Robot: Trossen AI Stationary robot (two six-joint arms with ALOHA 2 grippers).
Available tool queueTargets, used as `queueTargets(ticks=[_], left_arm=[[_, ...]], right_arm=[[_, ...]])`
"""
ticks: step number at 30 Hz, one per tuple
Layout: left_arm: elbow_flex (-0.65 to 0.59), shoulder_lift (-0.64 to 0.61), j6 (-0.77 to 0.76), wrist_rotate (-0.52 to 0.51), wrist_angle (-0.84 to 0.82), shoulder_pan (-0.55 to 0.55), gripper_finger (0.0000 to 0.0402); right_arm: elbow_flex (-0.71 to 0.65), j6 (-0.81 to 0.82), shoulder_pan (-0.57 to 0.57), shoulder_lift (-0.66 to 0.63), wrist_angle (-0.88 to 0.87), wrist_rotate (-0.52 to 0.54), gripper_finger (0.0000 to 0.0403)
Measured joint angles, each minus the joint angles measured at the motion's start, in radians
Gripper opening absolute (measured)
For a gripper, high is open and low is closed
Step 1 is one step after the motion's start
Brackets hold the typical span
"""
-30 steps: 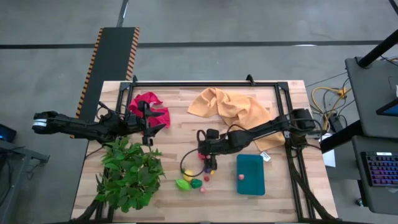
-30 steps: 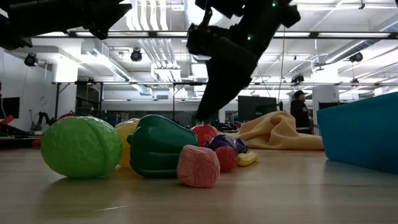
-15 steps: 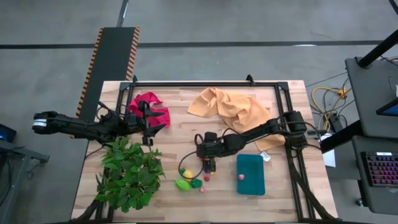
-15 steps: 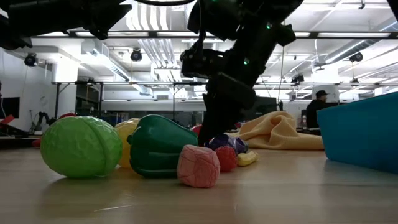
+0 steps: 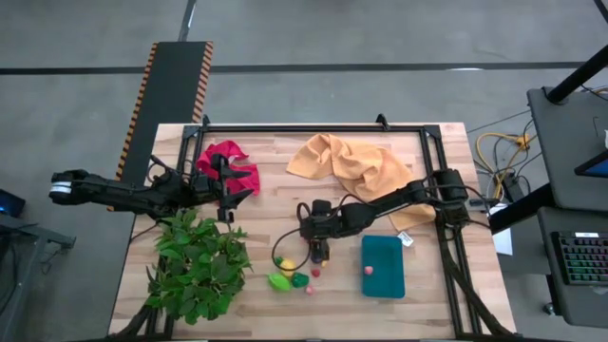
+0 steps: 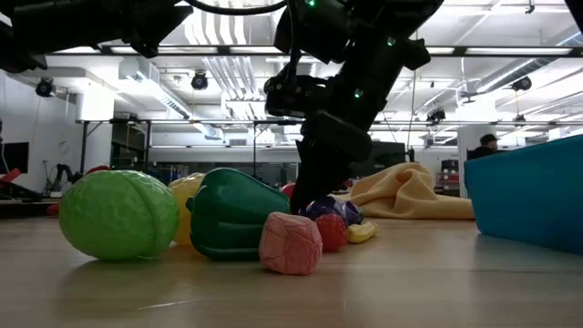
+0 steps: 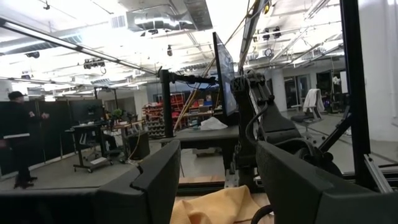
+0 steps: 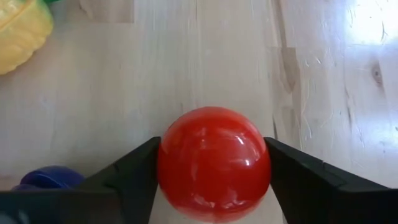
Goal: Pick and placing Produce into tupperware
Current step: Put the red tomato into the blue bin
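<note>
1. Red ball (image 8: 214, 163) sits on the table (image 5: 275, 166), pinched between the right gripper (image 5: 320, 251) fingers (image 8: 134, 174) (beside the yellow piece (image 8: 22, 31)).
2. Tupperware (image 5: 382, 267) lies just right.
3. Left gripper (image 5: 231, 189) hovers near the red cloth (image 5: 228, 163), fingers apart.

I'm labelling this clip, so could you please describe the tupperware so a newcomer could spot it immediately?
Start at the wooden table. Near its front right corner, beside the produce pile, lies the tupperware, the only teal rectangular container, with one small pink piece inside.

Views: overhead straight down on table (image 5: 285, 161); table-level across produce into room; left wrist outward to room; right wrist close above red ball (image 8: 213, 163), shared with overhead.
</note>
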Motion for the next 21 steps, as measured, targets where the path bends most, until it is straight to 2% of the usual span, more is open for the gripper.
queueTargets(ticks=[4, 11, 21], left_arm=[[0.0, 0.001, 0.0, 0.0, 0.0, 0.0, 0.0196], [0.0, -0.001, 0.0, 0.0, 0.0, 0.0, 0.0196], [-0.001, 0.0, 0.0, 0.0, -0.001, 0.0, 0.0196]], right_arm=[[0.0, 0.0, 0.0, 0.0, 0.0, 0.0, 0.0246], [0.0, 0.0, 0.0, 0.0, -0.002, 0.008, 0.0253], [0.0, 0.0, 0.0, -0.015, -0.012, 0.008, 0.0243]])
